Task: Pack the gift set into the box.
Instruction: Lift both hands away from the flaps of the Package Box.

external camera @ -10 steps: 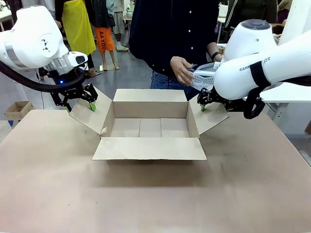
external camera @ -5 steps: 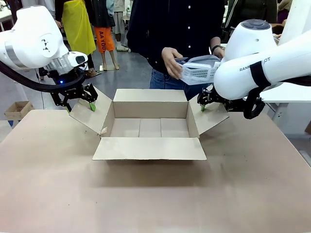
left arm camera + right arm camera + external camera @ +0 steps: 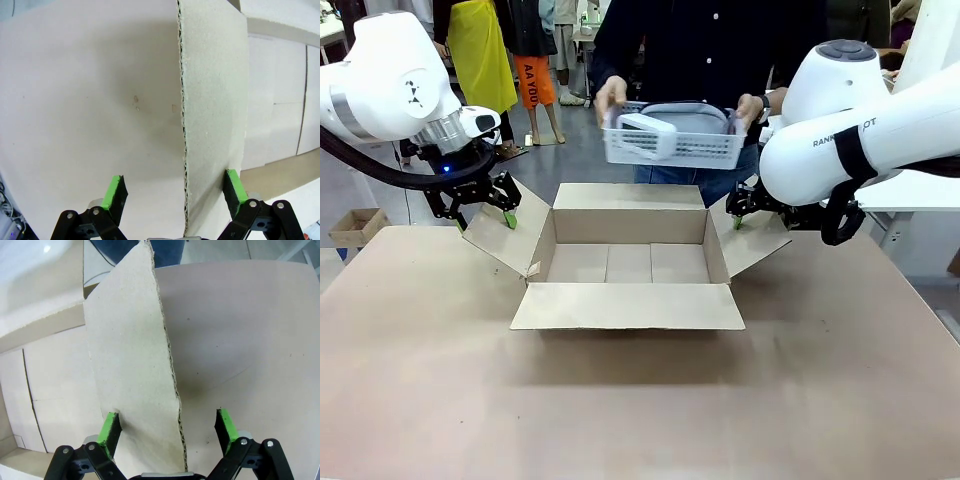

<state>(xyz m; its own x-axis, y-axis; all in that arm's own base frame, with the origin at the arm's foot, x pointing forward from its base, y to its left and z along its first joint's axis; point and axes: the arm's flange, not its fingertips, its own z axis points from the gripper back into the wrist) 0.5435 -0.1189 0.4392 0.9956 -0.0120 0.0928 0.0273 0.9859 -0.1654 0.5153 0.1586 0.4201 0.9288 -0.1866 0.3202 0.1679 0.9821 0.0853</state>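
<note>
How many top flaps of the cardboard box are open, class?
4: the far flap at the back, the near flap folded out at the front, and the left flap and right flap splayed outward at the sides. None seems hidden.

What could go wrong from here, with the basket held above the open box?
1. The left pincer and right pincer stand open astride the left flap and right flap, not clamped; either flap could slip and swing into the path of the basket.
2. The person's hand on the basket is close to the right arm; a bump seems possible.
3. The grey pouch lies loose in the basket; a tilt might spill it.
</note>
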